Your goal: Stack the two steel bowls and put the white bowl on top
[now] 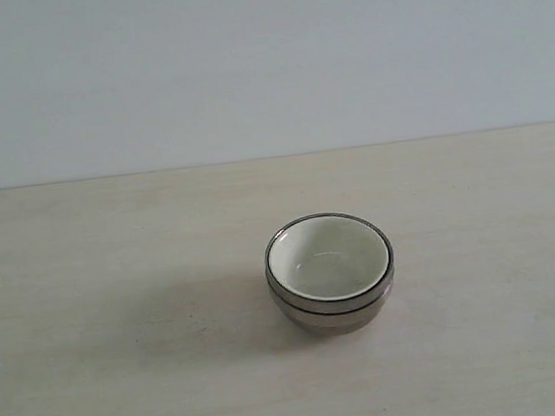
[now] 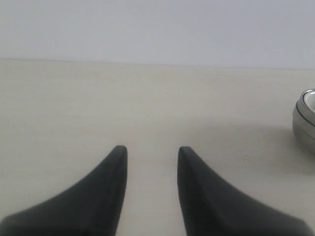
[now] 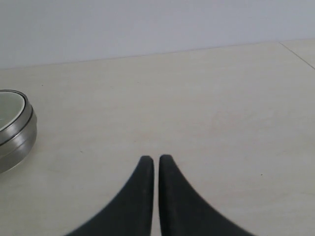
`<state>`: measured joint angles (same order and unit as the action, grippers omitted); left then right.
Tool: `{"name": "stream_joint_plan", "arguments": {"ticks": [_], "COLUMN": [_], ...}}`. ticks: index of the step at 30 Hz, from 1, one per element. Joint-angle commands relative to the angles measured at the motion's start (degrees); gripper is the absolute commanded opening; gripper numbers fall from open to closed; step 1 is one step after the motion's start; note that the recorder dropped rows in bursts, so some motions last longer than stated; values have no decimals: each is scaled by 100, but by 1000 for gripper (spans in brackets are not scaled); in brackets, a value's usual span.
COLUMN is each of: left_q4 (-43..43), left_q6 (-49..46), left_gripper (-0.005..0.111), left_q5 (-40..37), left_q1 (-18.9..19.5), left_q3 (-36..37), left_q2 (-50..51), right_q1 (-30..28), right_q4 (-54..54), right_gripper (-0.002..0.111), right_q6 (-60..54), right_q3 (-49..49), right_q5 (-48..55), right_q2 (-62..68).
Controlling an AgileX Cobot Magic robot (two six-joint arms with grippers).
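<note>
Steel bowls sat nested one inside the other on the pale worktop, just right of centre and a bit below the middle of the exterior frame. Two steel rims showed, one over the other. White bowl sat inside the upper steel one, upright, cream inside facing up, with the steel rims ringing its edge.

Left hand, left wrist view: two dark fingers spread with a clear gap between the tips, open and empty, over bare worktop. The stack was partly cut off by the frame edge, well apart from the fingers.

Right hand, right wrist view: fingers pressed almost together, closed on nothing, worktop beneath. The stack was again cut by the frame edge and well apart from the tips.

Plain pale wall filled the upper part of the exterior frame behind the worktop.
</note>
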<state>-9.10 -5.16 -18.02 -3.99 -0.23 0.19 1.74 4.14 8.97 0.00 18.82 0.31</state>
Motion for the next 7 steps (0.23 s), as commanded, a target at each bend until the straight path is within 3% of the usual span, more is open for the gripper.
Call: {"name": "stream_joint_plan", "arguments": {"ticks": [1, 7], "left_q4": [-7, -7], "left_q6": [-38, -38], "left_gripper": [32, 32], "left_q5": [-4, -4], "left_q1": [16, 16], "left_q3": [23, 23], "left_q2": [-19, -19], "right_q1": [10, 10], "right_q4": [52, 52], "right_gripper": [0, 0], "right_q6": [-12, -12], "right_q3": [0, 0], "right_q5": [-33, -33], "right_q2": [-31, -31]}}
